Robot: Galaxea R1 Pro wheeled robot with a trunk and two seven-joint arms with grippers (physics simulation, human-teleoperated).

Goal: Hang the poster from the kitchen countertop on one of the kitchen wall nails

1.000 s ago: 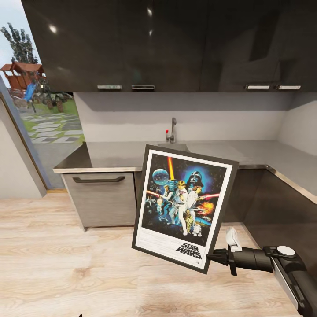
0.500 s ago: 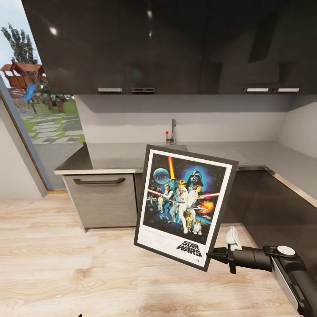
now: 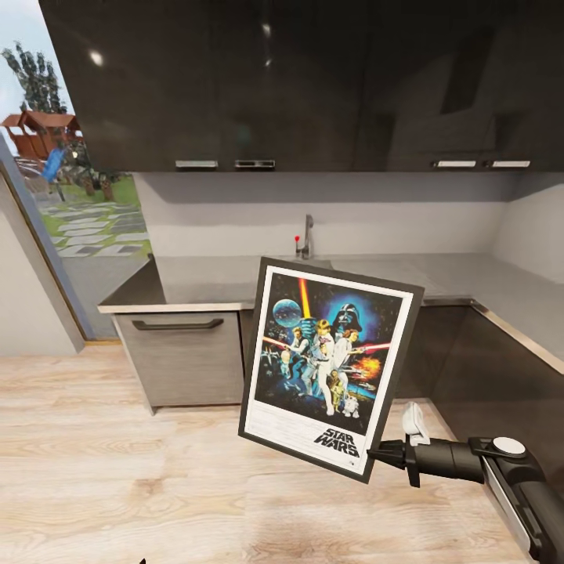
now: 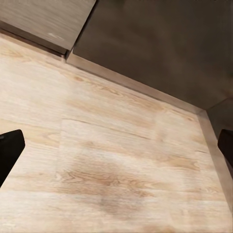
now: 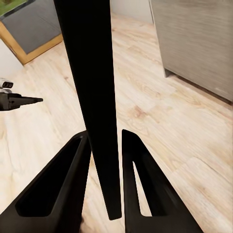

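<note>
The poster (image 3: 329, 368), a framed Star Wars print with a white border, hangs tilted in the air in front of the kitchen countertop (image 3: 211, 278). My right gripper (image 3: 376, 453) is shut on its lower right corner. In the right wrist view the poster (image 5: 92, 82) is edge-on, a black strip clamped between the two fingers (image 5: 73, 184). My left gripper (image 4: 116, 148) is open over the wooden floor, its dark fingertips (image 4: 9, 150) far apart with nothing between them. No wall nail can be made out on the pale grey wall (image 3: 235, 211).
Dark upper cabinets (image 3: 274, 78) hang above the counter, with a sink tap (image 3: 307, 233) at the back. A grey drawer front (image 3: 184, 356) closes the counter's left end. A glass door (image 3: 63, 196) stands at the left. The counter turns towards me at the right (image 3: 517, 313).
The whole picture has shifted slightly, so the camera has moved. The poster stays tilted in my right gripper, in almost the same place.
</note>
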